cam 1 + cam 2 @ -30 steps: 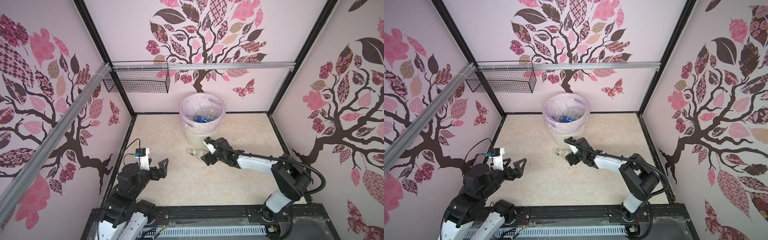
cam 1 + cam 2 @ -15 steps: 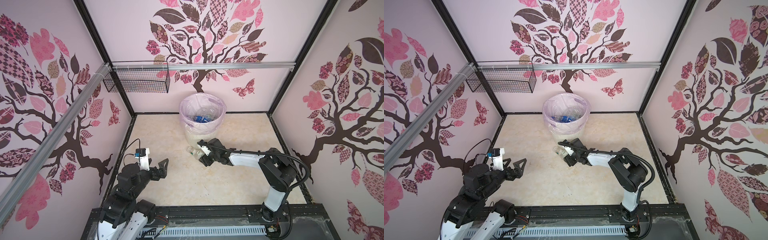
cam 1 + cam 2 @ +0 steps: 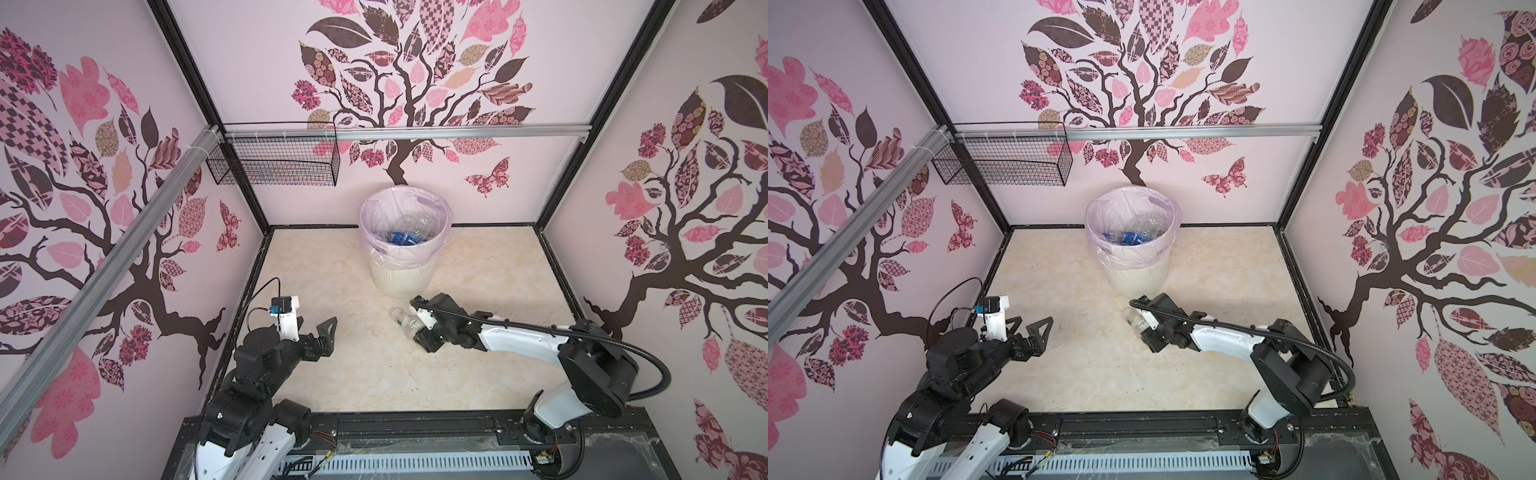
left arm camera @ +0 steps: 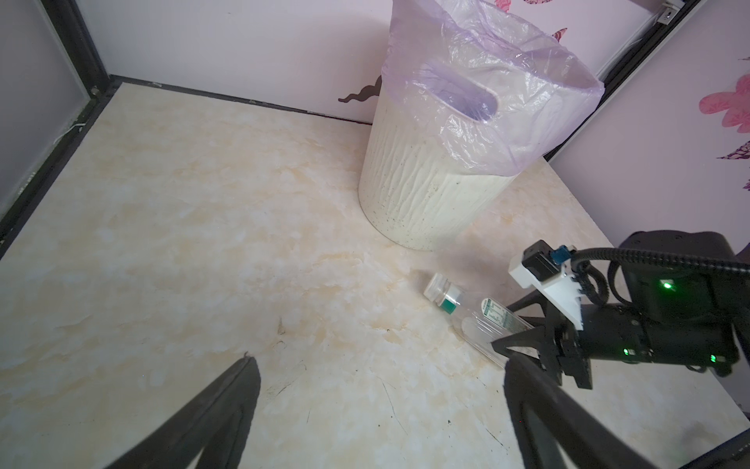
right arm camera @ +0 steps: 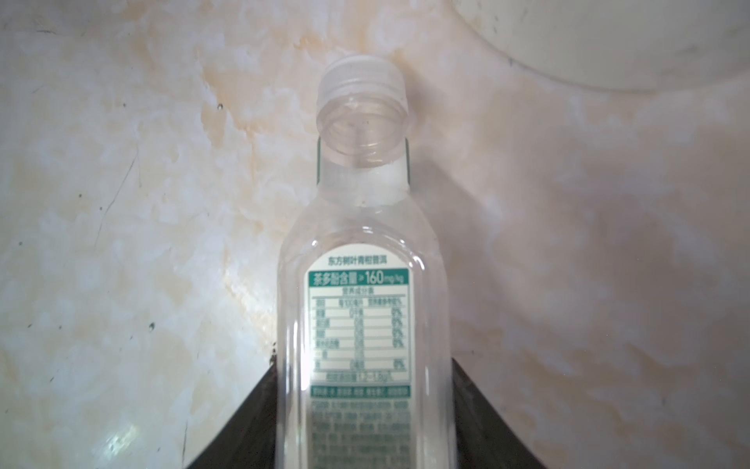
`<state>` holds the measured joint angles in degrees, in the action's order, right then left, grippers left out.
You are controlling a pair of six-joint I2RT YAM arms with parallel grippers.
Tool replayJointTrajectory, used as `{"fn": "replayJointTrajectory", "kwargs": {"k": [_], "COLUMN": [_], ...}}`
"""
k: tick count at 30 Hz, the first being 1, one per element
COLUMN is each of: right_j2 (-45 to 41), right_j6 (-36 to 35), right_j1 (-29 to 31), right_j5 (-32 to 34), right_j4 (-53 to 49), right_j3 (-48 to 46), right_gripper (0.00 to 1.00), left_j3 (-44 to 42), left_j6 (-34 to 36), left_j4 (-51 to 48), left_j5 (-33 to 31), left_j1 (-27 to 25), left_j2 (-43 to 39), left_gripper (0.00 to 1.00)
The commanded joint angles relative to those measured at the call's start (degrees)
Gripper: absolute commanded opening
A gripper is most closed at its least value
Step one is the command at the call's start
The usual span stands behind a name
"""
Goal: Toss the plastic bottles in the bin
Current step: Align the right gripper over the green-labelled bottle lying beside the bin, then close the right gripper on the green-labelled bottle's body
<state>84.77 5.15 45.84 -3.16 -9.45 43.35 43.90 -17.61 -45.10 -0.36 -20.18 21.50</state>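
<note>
Both top views: left gripper hangs wide open and empty above the bench. Centre back, the bin holds plastic bottles. Just in front of it a clear bottle lies on the bench, right gripper clamped against its sides.

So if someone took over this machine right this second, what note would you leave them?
Left gripper: open, holding nothing, hovering over the marbled tabletop, away from the work.
Right gripper: low at the tabletop, its fingers pressed to both sides of a clear bottle with a green label. The bottle lies on its side just in front of the bin, not yet lifted.
Done: several blue-labelled bottles lie inside the bin's pink bag.
To do: lift this bottle, carry it over the bin and drop it in. No other loose bottle shows in any view.
</note>
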Motion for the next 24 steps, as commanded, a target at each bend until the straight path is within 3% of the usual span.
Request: {"fn": "replayJointTrajectory", "kwargs": {"k": [1, 4, 10, 14, 24], "right_j2": [-5.92, -7.35, -2.36, 0.20, 5.87], "right_j6": [6.59, 8.70, 9.93, 9.89, 6.50], "right_j1": [0.39, 0.39, 0.39, 0.39, 0.40], "right_j5": [2.08, 2.26, 1.21, 1.52, 3.66], "right_j4": [-7.68, -11.55, -15.86, -17.60, -19.96], "right_j3": [-2.45, -3.04, -0.77, 1.13, 11.11], "right_gripper": [0.57, 0.61, 0.69, 0.79, 0.78], "left_j3": [-1.42, -1.43, -1.44, -1.53, -1.45], "left_j6": [0.12, 0.12, 0.12, 0.11, 0.12], "left_j4": [1.19, 1.23, 1.08, 1.05, 0.94], "left_j5": [0.32, 0.43, 0.36, 0.34, 0.21], "left_j1": [-0.12, -0.12, -0.12, -0.12, -0.21], "left_j2": [0.12, 0.26, -0.22, -0.49, -0.50], "left_gripper": [0.98, 0.98, 0.98, 0.98, 0.98]}}
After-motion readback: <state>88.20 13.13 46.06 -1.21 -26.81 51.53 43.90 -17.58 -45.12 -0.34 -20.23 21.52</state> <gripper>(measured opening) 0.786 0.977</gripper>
